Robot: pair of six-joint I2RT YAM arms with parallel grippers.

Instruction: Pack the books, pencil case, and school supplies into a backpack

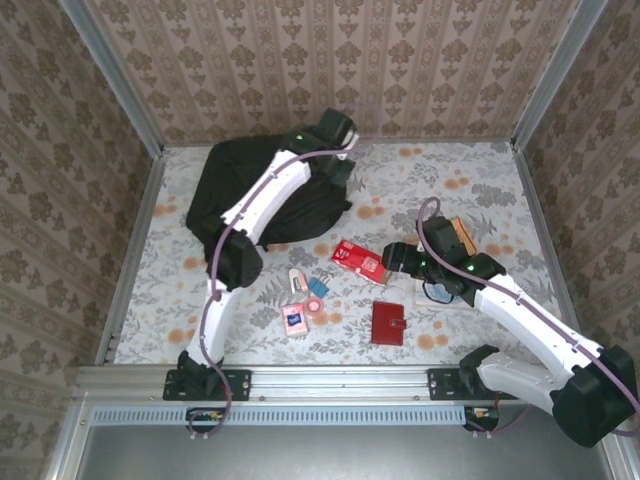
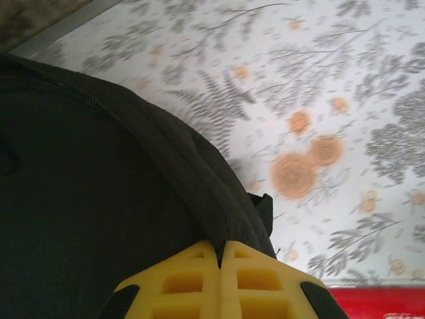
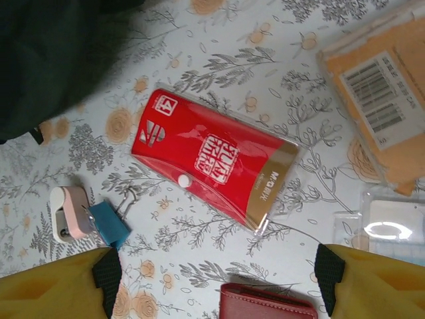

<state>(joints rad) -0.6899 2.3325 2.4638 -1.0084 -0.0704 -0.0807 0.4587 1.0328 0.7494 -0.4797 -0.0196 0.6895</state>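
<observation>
left gripper [image 2: 220, 251] is clamped on a fold of the backpack [image 2: 80, 199] edge. its yellow fingers [image 2: 186, 282] are pinched together with black fabric between them. in the top view it sits at the bag's far right corner. we read this as holding the mouth up. the fabric is soft and floppy, so the pinch carries only that edge and the rest will sag.

right gripper [image 3: 216, 266] is spread wide with nothing between the fingers. it hovers over the table [image 3: 199, 40], just short of the pencil case [image 3: 212, 159]. we take that to be the red pouch in a clear sleeve with a white snap. it lies flat on a diagonal, straight ahead of the jaws, between the backpack and the orange book [image 3: 375, 86]. a dark red wallet [image 3: 265, 307] lies between the two fingers at the near edge of the wrist view.

handling call: the pouch looks light, thin and semi-soft. the glossy plastic is likely slippery, and lying flat it gives little edge to bite. we'd grip across the short width near the middle, wrist turned to match the diagonal, then press down and close.

blue binder clip [image 3: 109, 222] and pink-white mini stapler [image 3: 70, 212] touch each other just left of the pouch, so the left finger could snag them.
</observation>
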